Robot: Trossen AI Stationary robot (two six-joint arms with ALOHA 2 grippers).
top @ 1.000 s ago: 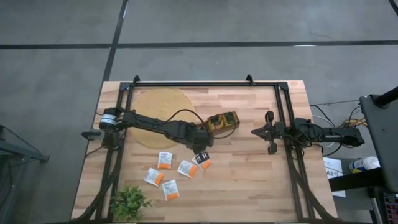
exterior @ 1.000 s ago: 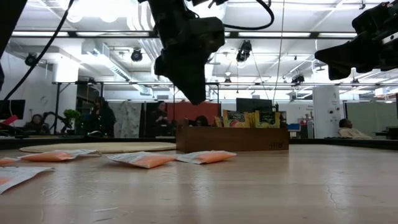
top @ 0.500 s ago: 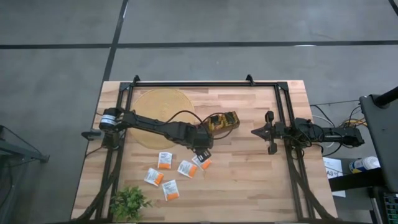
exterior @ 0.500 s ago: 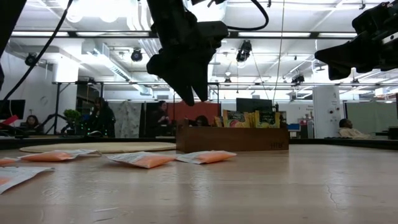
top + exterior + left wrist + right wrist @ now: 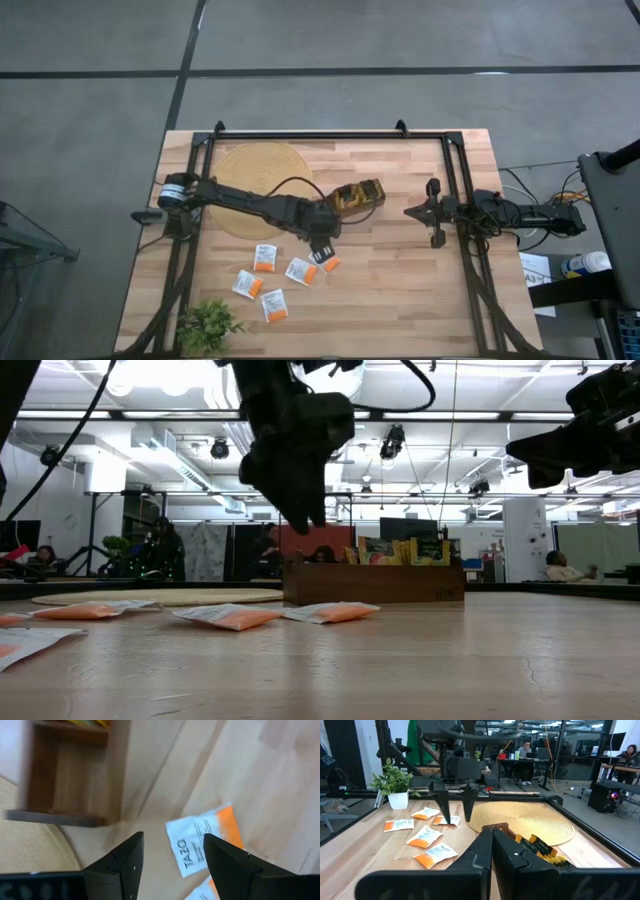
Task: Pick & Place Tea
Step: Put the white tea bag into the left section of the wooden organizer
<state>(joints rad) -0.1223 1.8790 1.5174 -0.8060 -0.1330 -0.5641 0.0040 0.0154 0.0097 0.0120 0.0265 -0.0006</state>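
Note:
Several white-and-orange tea sachets [image 5: 301,270] lie flat on the wooden table, left of its middle. My left gripper [image 5: 322,246] hangs open above the rightmost one [image 5: 202,845], fingers slanting down, and touches nothing. From across the table the right wrist view shows the same gripper [image 5: 455,817] standing clear over the sachets. Just beyond it is the brown wooden tray [image 5: 370,585]; dark green and yellow sachets stand upright in its far part, and its near compartment [image 5: 65,780] is bare. My right gripper [image 5: 412,212] waits shut and level at the table's right.
A round woven mat [image 5: 262,185] lies at the far left, partly under my left arm. A small potted plant [image 5: 208,325] stands at the near left corner. A black frame [image 5: 330,133] borders the table's far and side edges. Bare wood lies between the sachets and my right arm.
My left gripper has opened wider: its fingertips were a little apart a second ago and now stand further apart. It has stayed over the same sachet, and no sachet has moved.

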